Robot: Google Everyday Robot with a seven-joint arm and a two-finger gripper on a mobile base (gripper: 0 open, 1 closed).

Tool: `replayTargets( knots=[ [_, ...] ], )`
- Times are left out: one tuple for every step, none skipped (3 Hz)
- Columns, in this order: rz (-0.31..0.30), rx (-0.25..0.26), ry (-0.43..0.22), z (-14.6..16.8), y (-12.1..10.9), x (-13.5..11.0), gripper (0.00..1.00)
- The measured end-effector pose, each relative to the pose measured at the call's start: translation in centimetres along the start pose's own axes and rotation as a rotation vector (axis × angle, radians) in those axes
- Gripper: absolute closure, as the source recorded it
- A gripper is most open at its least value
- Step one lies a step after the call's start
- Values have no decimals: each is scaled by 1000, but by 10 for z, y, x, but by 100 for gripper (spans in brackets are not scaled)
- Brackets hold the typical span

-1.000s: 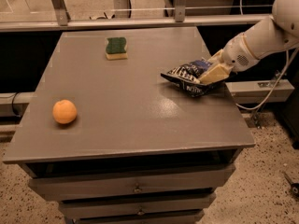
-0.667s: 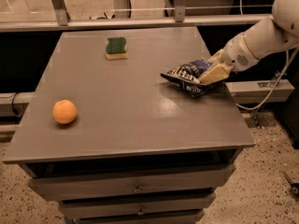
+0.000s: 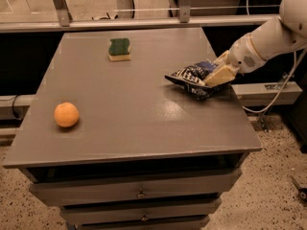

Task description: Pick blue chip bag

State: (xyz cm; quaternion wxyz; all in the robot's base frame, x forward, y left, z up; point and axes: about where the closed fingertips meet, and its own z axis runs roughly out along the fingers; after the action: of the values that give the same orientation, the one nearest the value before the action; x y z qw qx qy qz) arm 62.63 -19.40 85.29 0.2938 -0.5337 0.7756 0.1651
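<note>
The blue chip bag [image 3: 191, 79] is a crumpled dark navy foil bag with white lettering. It lies near the right edge of the grey table [image 3: 134, 128]. My gripper [image 3: 217, 71] comes in from the right on a white arm and is opening at the bag's right end. One cream finger lies across the front of the bag and the other sits behind it. The bag's left end rests on or just above the tabletop.
An orange [image 3: 66, 114] sits at the table's front left. A green and yellow sponge [image 3: 119, 49] lies at the back centre. Drawers run below the tabletop. A railing and a white cable are at the right, beyond the table edge.
</note>
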Motion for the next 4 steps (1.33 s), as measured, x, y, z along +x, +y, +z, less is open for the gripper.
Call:
replayTargets(
  knots=[
    [0,0,0,0,0,0,43],
    [0,0,0,0,0,0,20],
    [-6,-26,-46,-1,10,-25,0],
    [-23,-43,-85,-7,20,-46,0]
  ],
)
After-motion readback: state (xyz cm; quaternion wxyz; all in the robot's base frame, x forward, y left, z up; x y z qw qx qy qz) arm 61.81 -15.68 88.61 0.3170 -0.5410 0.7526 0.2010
